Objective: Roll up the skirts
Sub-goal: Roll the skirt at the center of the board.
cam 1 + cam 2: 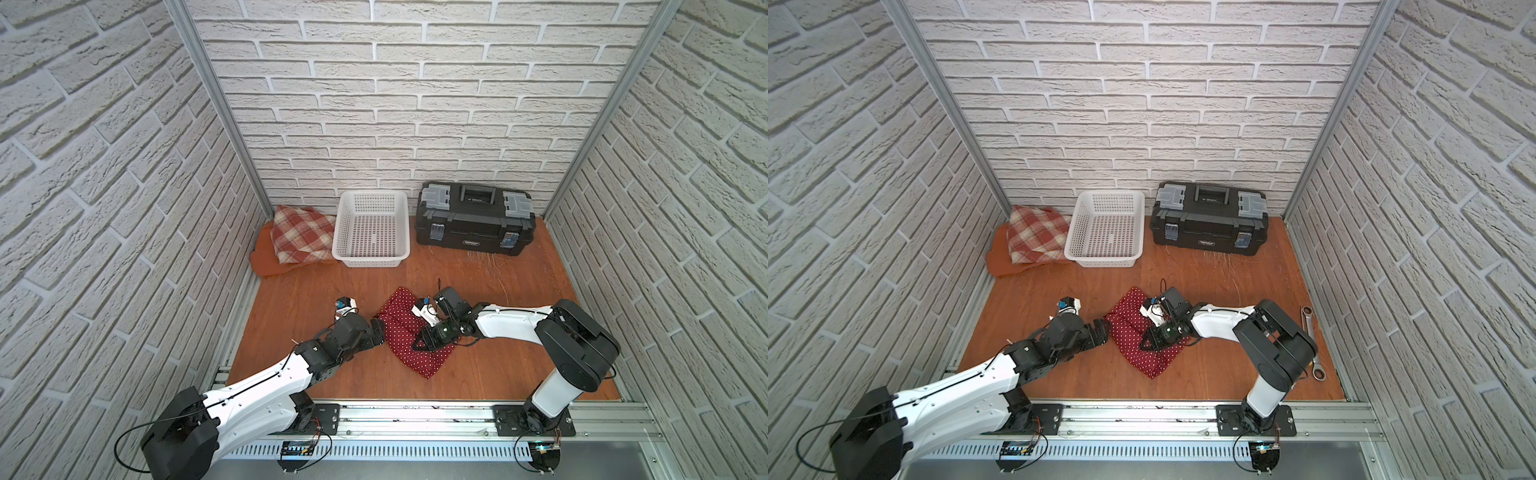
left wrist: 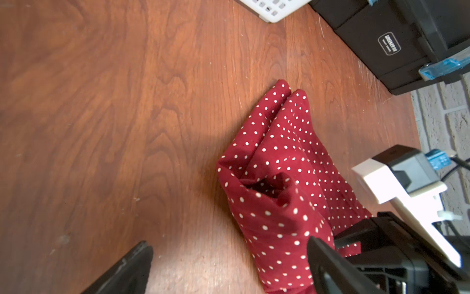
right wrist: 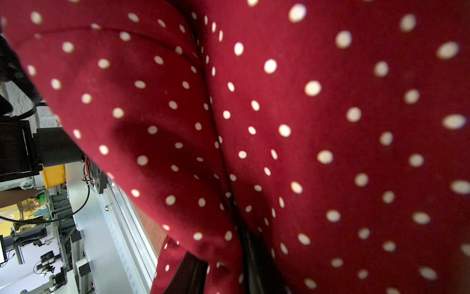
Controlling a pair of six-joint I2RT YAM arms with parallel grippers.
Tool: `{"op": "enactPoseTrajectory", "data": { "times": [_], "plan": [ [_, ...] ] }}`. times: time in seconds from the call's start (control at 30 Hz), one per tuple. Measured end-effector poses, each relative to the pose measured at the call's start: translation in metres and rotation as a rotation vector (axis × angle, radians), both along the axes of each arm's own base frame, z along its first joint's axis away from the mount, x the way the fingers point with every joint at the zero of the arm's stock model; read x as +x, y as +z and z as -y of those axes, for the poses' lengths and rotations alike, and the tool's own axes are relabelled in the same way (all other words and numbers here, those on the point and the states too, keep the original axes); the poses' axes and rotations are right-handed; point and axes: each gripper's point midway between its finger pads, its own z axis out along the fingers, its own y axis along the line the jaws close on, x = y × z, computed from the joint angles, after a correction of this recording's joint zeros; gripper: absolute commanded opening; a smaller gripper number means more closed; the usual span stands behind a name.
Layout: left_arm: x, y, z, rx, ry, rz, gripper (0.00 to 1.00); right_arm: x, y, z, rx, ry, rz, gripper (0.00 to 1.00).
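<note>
Dotted skirt [image 3: 279,127] bunches around right claw [image 3: 221,275], grip unclear; left claw [image 2: 229,267] gapes wide at its edge.

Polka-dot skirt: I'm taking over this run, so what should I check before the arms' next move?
1. Dark red white-dotted cloth skirt flat on the brown wooden table: not ok, bunched.
2. Left gripper open beside its edge: ok.
3. Right gripper holding the cloth: cannot tell.
4. White plastic mesh basket apart from it: ok.
5. Red-and-cream plaid cloth skirt rolled: not ok, unrolled atop the rust-orange cloth skirt.
</note>
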Motion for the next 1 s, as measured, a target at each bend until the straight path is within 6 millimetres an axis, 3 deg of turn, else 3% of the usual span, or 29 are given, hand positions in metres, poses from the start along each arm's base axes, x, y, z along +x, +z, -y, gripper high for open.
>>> {"op": "enactPoseTrajectory", "data": {
  "times": [0.2, 0.4, 0.53, 0.6, 0.73, 1.0],
  "plan": [
    [0.009, -0.010, 0.015, 0.009, -0.041, 0.032, 0.92, 0.000, 0.000, -0.002, 0.009, 0.006, -0.006, 0.17],
    [0.018, -0.032, 0.030, 0.050, -0.094, 0.030, 0.69, 0.001, 0.000, -0.004, 0.011, 0.011, -0.012, 0.16],
    [0.025, -0.039, 0.042, 0.055, -0.126, 0.040, 0.64, 0.001, 0.000, -0.004, 0.010, 0.015, -0.009, 0.16],
    [0.029, -0.040, 0.047, 0.052, -0.138, 0.047, 0.54, 0.001, 0.000, -0.004, 0.009, 0.015, -0.009, 0.17],
    [0.034, -0.037, 0.059, 0.037, -0.179, 0.077, 0.01, 0.001, -0.001, -0.002, -0.003, 0.012, -0.010, 0.21],
    [0.043, -0.018, 0.078, -0.016, -0.230, 0.140, 0.00, 0.003, -0.002, 0.001, -0.061, 0.000, 0.014, 0.26]
  ]
}}
